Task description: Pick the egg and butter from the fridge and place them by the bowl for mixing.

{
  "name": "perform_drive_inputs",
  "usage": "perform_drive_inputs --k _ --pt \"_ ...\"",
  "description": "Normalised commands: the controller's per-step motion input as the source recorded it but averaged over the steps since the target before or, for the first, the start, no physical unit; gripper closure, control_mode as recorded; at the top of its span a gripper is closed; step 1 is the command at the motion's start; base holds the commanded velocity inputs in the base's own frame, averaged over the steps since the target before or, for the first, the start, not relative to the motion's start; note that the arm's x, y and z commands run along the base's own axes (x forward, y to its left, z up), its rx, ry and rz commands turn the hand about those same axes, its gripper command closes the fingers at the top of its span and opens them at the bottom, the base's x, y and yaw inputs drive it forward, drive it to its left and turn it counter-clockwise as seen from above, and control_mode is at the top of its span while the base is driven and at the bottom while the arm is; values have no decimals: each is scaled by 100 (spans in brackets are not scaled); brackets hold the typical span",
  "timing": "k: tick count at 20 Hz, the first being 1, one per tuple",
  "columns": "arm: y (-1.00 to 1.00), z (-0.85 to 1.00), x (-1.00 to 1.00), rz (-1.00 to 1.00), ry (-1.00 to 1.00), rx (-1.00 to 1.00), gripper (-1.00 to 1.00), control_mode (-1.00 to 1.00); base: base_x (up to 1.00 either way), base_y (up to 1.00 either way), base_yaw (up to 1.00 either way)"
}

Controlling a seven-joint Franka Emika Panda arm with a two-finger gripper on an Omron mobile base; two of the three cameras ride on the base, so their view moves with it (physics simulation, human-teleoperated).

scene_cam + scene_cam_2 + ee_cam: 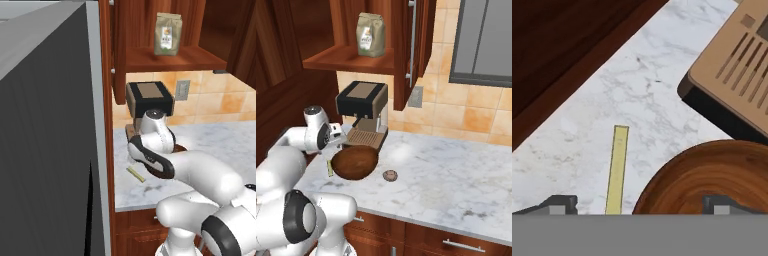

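Note:
The thin pale-yellow butter (617, 170) lies flat on the marble counter just left of the dark wooden bowl (712, 180). From the right base view the butter (329, 169) pokes out at the bowl's (356, 162) left side, and the brown egg (390, 175) rests on the counter a little to the bowl's right. My gripper (641, 205) hangs above the butter and the bowl's rim, open, holding nothing. My gripper (337, 141) sits beside the bowl's left edge. The grey fridge (50, 130) stands at the left. The butter (135, 173) lies near the counter's left end.
A black-and-brown coffee machine (362, 107) stands right behind the bowl, its drip tray (737, 65) close to the rim. A paper bag (167, 34) sits on the open wooden shelf above. A dark wood panel (562, 55) borders the counter's left end. Marble stretches free to the right of the egg.

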Motion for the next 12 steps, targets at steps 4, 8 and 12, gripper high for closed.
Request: perform_drive_inputs --k 4,8,12 --pt "-10 37 -28 0 -9 3 -100 -100 0 0 0" --pt "-28 38 -44 0 -13 2 -100 -100 0 0 0" --pt "-37 35 -45 -6 -14 1 -100 -100 0 0 0"
